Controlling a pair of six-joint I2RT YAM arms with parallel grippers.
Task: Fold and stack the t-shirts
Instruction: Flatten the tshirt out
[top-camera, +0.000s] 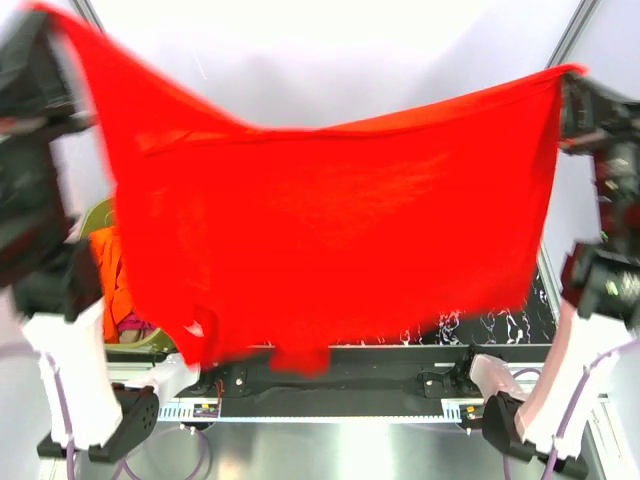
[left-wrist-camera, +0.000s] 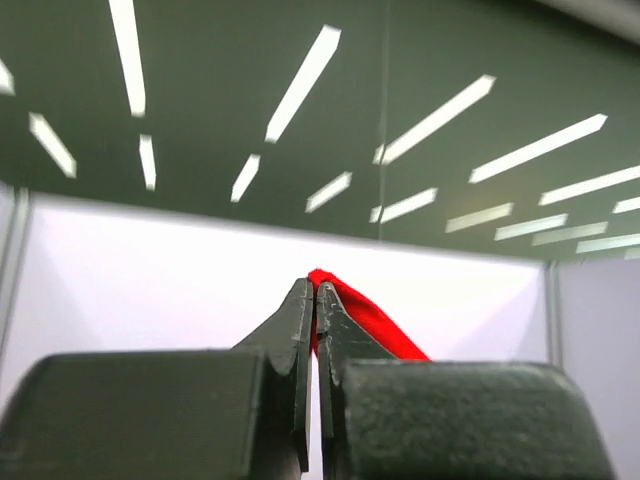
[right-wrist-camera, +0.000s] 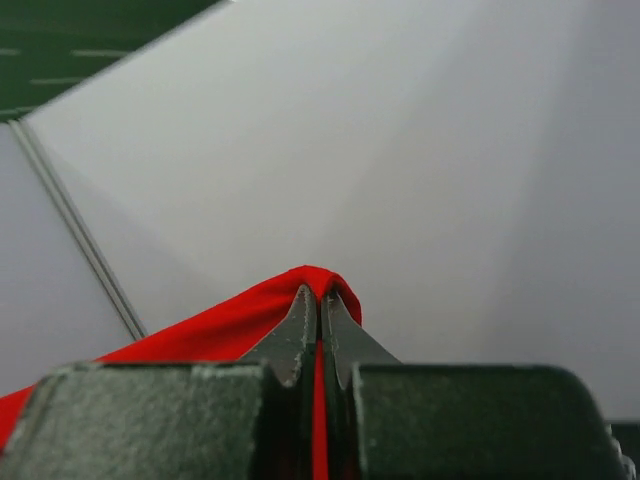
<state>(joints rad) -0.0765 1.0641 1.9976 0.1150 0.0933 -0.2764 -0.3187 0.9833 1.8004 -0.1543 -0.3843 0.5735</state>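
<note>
the only label in view is a small white patch (top-camera: 194, 328) low on the red t-shirt (top-camera: 330, 230), just right of the olive-green tub (top-camera: 93, 216); it is too blurred to read.

one red t-shirt hangs in the air, stretched wide as a soft, thin sheet. it starts above the tub and reaches far to the tub's right. its top edge sags in the middle, and its lower edge is uneven, with a bunched fold hanging down.

the tub is smooth, curved plastic and mostly hidden behind the red cloth. one crumpled orange t-shirt (top-camera: 112, 272) lies in it, and a sliver of magenta cloth (top-camera: 131, 322) shows under that.

two grippers hold the red shirt. the left gripper (left-wrist-camera: 316, 296), high above the tub, has its rough dark jaws pressed together on one pinched red corner. the right gripper (right-wrist-camera: 320, 298), far to the tub's right, is clamped the same way, with cloth folded over its fingertips.

right of the tub, a strip of black table (top-camera: 500, 326) with white marble veins shows below the shirt.
</note>
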